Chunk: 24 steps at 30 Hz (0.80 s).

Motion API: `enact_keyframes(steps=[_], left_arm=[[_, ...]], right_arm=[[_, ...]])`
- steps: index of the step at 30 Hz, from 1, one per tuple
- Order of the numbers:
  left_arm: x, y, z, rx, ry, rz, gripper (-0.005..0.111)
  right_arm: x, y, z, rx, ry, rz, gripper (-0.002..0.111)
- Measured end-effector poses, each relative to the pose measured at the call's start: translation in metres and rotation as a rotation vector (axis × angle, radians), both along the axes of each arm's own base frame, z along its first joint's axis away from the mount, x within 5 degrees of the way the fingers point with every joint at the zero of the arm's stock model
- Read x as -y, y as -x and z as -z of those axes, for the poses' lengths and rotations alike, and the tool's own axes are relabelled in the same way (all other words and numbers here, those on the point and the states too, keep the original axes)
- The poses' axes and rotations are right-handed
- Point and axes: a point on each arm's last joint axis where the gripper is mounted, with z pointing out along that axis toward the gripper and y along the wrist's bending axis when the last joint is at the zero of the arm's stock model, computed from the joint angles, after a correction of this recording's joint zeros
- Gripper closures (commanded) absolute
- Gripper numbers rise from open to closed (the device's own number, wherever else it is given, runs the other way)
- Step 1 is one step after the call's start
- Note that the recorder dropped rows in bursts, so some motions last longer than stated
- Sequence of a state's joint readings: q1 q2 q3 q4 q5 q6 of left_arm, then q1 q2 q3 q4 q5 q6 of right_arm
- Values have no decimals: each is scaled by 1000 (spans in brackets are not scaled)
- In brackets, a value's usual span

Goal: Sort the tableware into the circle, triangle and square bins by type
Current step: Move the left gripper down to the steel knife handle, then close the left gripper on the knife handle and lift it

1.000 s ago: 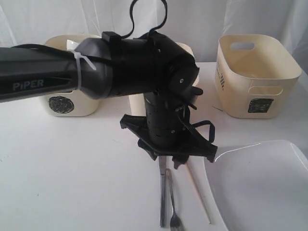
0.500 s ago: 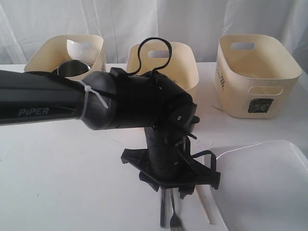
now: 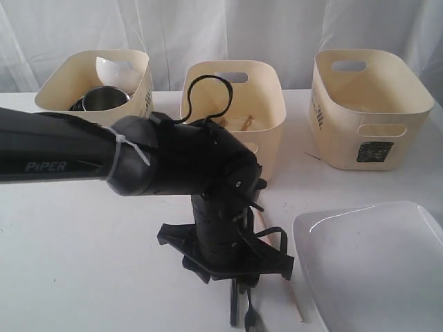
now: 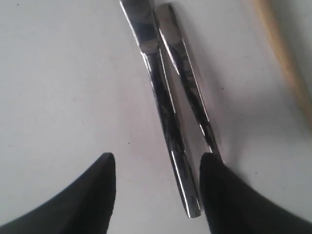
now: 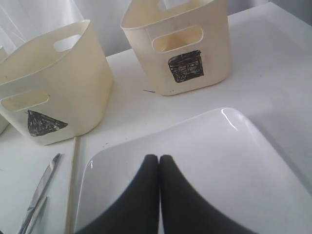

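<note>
My left gripper (image 4: 159,158) is open, low over the table. A steel knife handle (image 4: 163,107) ends between its fingers, close to one fingertip (image 4: 210,163), and a second steel handle (image 4: 187,83) lies alongside. A wooden chopstick (image 4: 287,63) lies just beyond them. In the exterior view the left arm (image 3: 221,221) covers most of the cutlery (image 3: 242,315). My right gripper (image 5: 159,158) is shut on nothing, above the large white squarish plate (image 5: 219,161). The circle bin (image 3: 62,86) holds steel vessels (image 3: 104,100) and a small white bowl (image 3: 118,69). Chopsticks (image 3: 246,123) rest in the triangle bin (image 3: 266,104).
The square bin (image 3: 367,104) stands at the back right, its inside showing nothing. The plate (image 3: 374,270) fills the front right corner. One loose chopstick (image 3: 296,308) lies between cutlery and plate. White curtains hang behind the three bins.
The left arm has swung down and toward the front, lowering its gripper onto the cutlery handles. The triangle bin, earlier mostly hidden behind it, now shows.
</note>
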<state>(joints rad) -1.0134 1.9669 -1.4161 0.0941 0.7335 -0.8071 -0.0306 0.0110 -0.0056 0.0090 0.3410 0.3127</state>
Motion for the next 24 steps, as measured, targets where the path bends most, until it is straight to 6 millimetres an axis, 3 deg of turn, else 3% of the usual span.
enact_keyframes(steps=[10,24], left_arm=[[4,-2,16,6,23,-5,50],[-1,-3,10,-8,18,-21,50]], right_arm=[[0,0,0,0,0,0,108],[0,0,0,1,-19,5,108]])
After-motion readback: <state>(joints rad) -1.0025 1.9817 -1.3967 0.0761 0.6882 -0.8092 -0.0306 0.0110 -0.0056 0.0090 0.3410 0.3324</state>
